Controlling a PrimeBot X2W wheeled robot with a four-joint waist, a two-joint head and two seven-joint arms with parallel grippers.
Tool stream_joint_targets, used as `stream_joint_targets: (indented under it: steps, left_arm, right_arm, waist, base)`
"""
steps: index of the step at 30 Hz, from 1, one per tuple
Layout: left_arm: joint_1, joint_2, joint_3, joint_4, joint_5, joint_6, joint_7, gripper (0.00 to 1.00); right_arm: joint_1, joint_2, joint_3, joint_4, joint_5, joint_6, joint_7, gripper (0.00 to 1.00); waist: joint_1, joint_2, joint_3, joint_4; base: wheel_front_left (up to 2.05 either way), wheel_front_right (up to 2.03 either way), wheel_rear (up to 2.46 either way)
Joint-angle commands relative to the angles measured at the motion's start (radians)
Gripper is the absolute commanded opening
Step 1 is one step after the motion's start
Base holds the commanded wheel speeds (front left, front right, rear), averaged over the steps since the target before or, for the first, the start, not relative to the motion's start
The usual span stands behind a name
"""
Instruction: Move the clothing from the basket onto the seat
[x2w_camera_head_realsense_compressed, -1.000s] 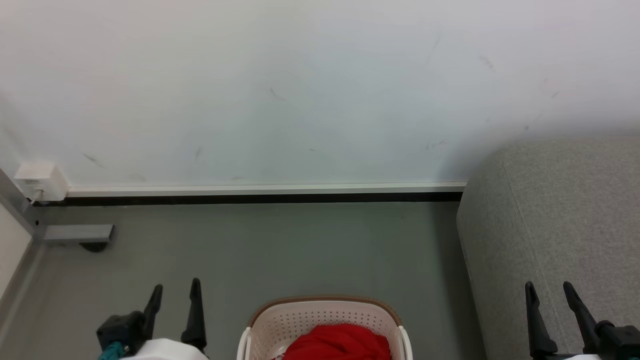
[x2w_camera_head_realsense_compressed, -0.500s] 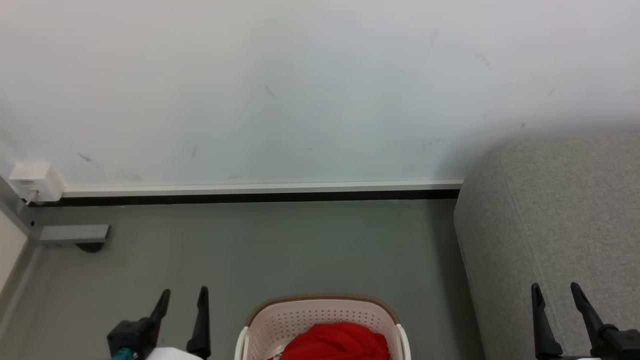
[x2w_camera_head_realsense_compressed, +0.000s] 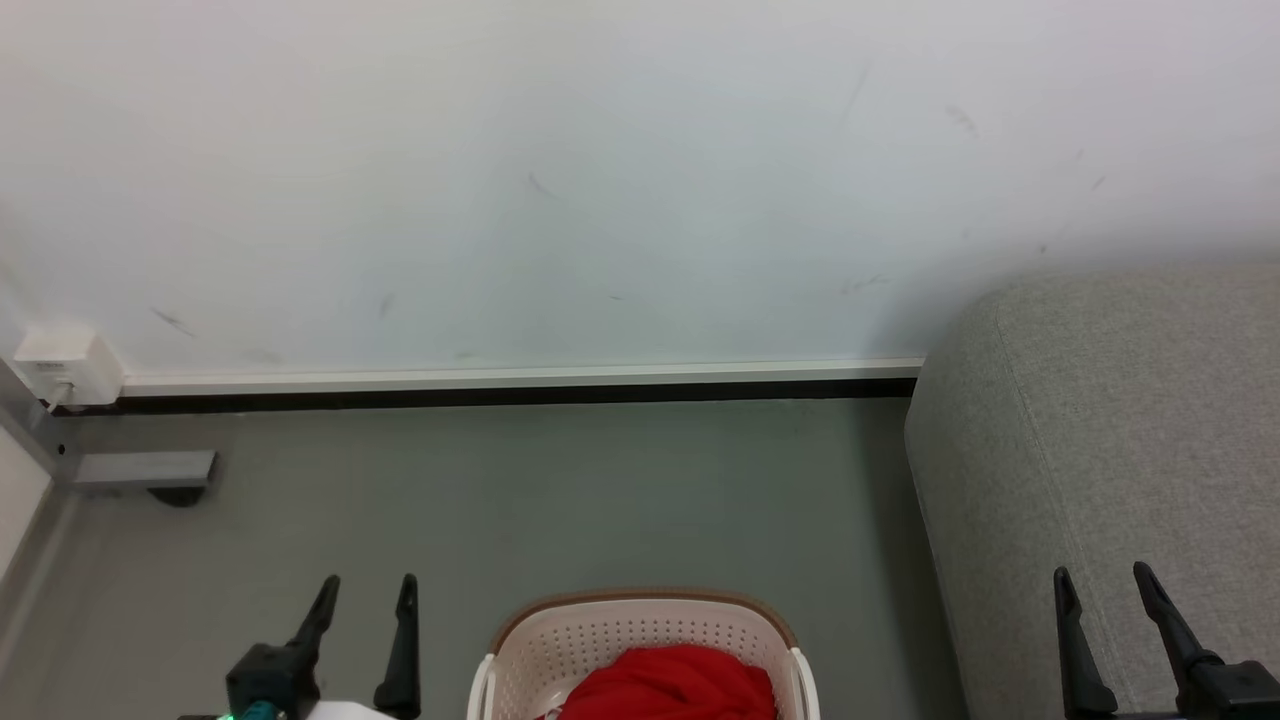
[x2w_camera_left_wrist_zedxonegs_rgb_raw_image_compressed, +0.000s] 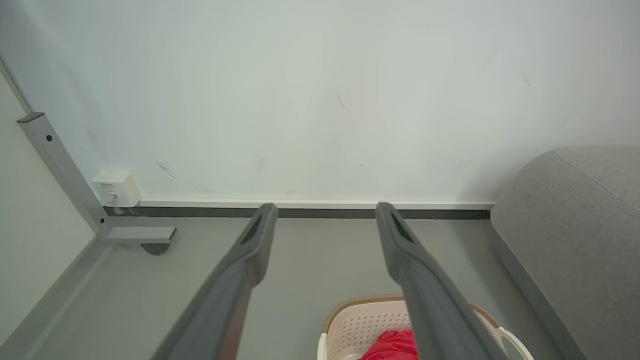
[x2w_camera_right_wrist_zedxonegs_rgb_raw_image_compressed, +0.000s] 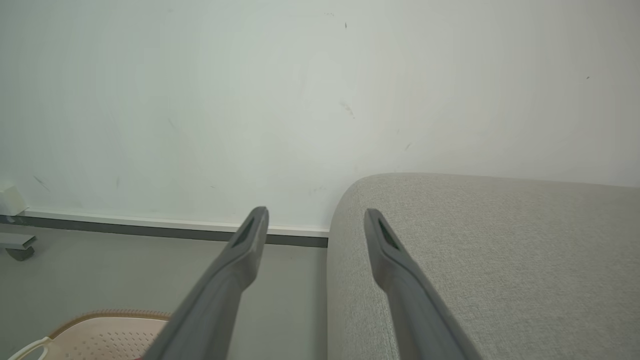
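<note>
Scuffed white wall and grey floor set the scene, with a pale skirting strip over a dark line running along the floor's far edge. Toward the floor's near edge stands the basket, cream-white with perforated walls and a brown rim; the head view cuts off its near half. Inside it lies the clothing, a bright red heap bunched in the middle and toward the right, rising close to the rim and free of both sets of jaws.

On the floor's right side sits the seat, grey and upholstered, with a rounded corner and a seam down its end. The skirting stops where it meets the seat, and a strip of floor separates the seat from the basket.

The left jaws hang above the floor to the left of the basket, spread wide and holding nothing, their dark fingers pointing toward the wall. The right jaws hang at the seat's near end, equally wide and empty. In the right wrist view one of their fingers lies over the grey fabric and the other over the floor strip.

At the floor's far left corner a small white box sits on the wall at skirting height. Beside it a grey metal post slants down to a flat foot on the floor, well apart from the basket.
</note>
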Motion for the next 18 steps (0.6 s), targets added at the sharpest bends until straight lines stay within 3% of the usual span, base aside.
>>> stream_joint_targets:
  steps: [1,18]
  left_arm:
    - [0.004,0.0,0.005,0.007,0.023,-0.004,-0.009,1.0]
    - [0.004,-0.016,0.043,0.015,0.023,-0.03,-0.007,1.0]
  right_arm:
    - [0.011,-0.001,0.002,-0.001,-0.016,-0.002,-0.01,1.0]
    - [0.007,-0.001,0.004,0.0,0.044,-0.002,-0.008,1.0]
  waist:
    - [0.0,0.0,0.001,0.0]
    - [0.0,0.0,0.001,0.0]
  base:
    - [0.0,0.0,0.0]
    - [0.0,0.0,0.0]
